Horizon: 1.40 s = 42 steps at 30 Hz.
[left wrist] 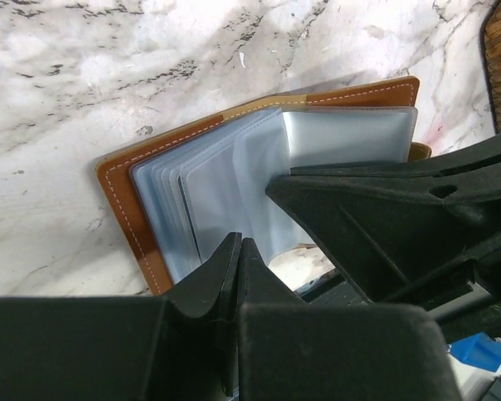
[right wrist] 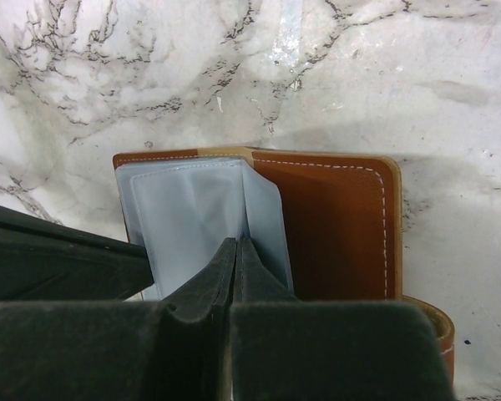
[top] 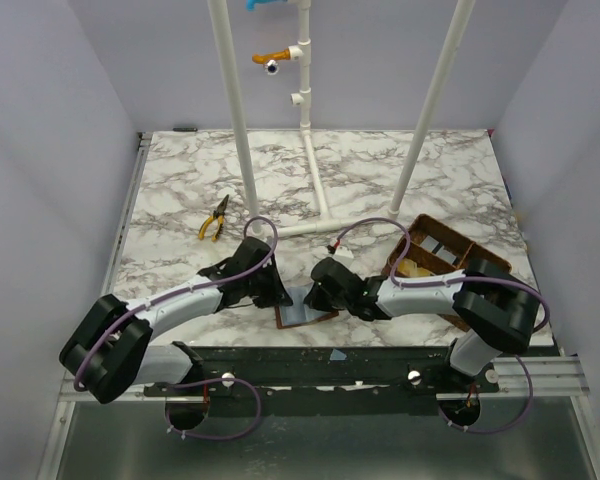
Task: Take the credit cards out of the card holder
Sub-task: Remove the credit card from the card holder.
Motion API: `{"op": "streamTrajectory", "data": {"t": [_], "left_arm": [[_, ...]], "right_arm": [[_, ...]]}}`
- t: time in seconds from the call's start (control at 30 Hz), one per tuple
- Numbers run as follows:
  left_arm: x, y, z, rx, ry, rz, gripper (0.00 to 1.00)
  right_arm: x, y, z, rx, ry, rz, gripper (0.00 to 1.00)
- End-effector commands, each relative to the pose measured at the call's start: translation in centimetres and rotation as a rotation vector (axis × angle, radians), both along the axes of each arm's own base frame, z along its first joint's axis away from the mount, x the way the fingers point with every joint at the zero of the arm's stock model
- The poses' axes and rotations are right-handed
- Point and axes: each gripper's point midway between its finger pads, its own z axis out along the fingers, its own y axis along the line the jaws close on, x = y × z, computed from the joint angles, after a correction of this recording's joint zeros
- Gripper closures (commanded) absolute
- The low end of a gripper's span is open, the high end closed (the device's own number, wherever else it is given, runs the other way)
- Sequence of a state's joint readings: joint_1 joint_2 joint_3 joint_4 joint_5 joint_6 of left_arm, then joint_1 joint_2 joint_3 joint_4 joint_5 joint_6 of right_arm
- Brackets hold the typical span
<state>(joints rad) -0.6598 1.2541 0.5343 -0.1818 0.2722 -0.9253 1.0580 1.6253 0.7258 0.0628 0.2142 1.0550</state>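
Lying open | card holder (right wrist: 342, 234) | brown leather, white stitching | blue-grey pockets (left wrist: 225, 188) fanned

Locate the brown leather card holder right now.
In the top view, the brown leather card holder lies open at the marble table's near edge, centre, between the left fingers and right fingers, left of the brown woven basket.

Card holder (right wrist: 334, 225) between left tool (left wrist: 238, 246) and right tool (right wrist: 234, 246)
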Motion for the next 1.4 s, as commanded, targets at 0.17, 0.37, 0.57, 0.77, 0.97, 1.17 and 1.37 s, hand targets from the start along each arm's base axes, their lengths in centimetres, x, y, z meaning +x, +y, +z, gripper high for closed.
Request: {"op": "streamTrajectory", "data": {"t": [0.17,0.37,0.57,0.77,0.97,1.17,1.37], "left_arm": [[0.5,-1.7,-0.5,0.004,-0.009,-0.008,1.0],[0.4,-2.7,0.3,-0.023,-0.027,-0.016,1.0],[0.5,-3.6,1.1,-0.044,-0.031,-0.033,1.0],[0.5,-5.0,1.5,-0.06,-0.027,-0.061,1.0],[0.3,-6.9,1.7,-0.069,-0.019,-0.098,1.0],[0.3,-8.5,0.8,-0.057,0.008,-0.117,1.0],[0.2,-9.2,-1.0,-0.04,0.054,-0.119,1.0]], "right_arm": [[-2.7,-3.0,-3.1,-0.112,0.101,0.034,0.99],[-2.1,-2.6,-0.5,-0.081,0.053,0.039,0.76],[-0.9,-3.1,3.4,-0.081,-0.024,0.014,0.63],[-0.5,-4.7,6.5,-0.072,-0.078,-0.039,0.61],[-0.5,-7.2,8.2,-0.08,-0.113,-0.106,0.61],[-1.0,-8.5,8.8,-0.074,-0.116,-0.134,0.62],[-1.2,-8.5,8.8,-0.065,-0.104,-0.126,0.63]]}}
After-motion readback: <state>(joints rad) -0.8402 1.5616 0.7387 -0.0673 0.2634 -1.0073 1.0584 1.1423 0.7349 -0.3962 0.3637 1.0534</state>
